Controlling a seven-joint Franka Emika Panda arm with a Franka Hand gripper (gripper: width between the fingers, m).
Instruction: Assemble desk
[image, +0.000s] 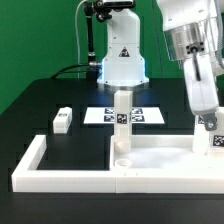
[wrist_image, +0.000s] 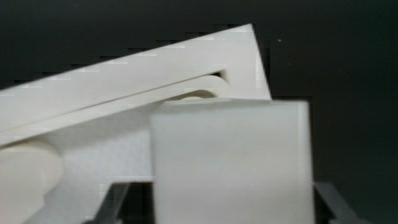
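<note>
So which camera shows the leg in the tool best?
Wrist view: the leg sits large, clamped in the tool. The exterior view shows only its tagged lower end, small, at that view's right.

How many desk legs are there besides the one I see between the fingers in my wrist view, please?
Observer: An upright leg stands at the tabletop's corner on the exterior view's left.
Operator: Are any lying loose?
Observer: Yes, a loose leg lies on the black table, farther to the exterior view's left, apart from the tabletop.
Operator: Where is my gripper?
Observer: The gripper has the gripped leg at the tabletop's end on the exterior view's right.
</note>
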